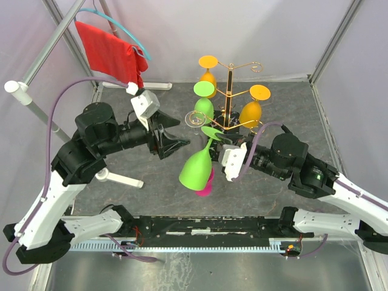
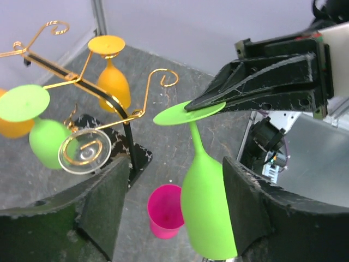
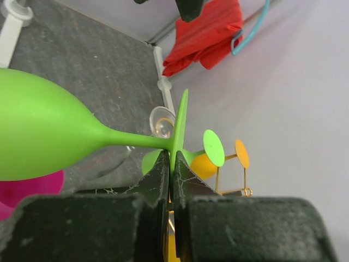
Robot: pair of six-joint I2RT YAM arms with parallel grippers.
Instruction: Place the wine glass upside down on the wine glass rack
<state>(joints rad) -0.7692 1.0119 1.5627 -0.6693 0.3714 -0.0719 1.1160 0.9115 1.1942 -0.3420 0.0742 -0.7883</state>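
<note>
A lime green wine glass (image 1: 195,170) hangs upside down and tilted over the middle of the table. My right gripper (image 1: 218,140) is shut on the rim of its round foot (image 3: 179,123), its jaws clamped flat on both faces. My left gripper (image 2: 175,183) is open with nothing between its fingers, the bowl beyond and clear of the fingertips. The wine glass rack (image 1: 229,91), gold wire on a black marble base (image 2: 112,139), stands just behind. One curled arm (image 2: 158,79) near the held foot is bare.
A green glass (image 1: 204,108), two orange glasses (image 1: 250,112) and a clear glass (image 1: 195,119) hang on the rack. A pink cup (image 1: 205,185) stands below the held bowl. A red cloth (image 1: 109,51) on a hanger and a white stand (image 1: 115,177) are at the left.
</note>
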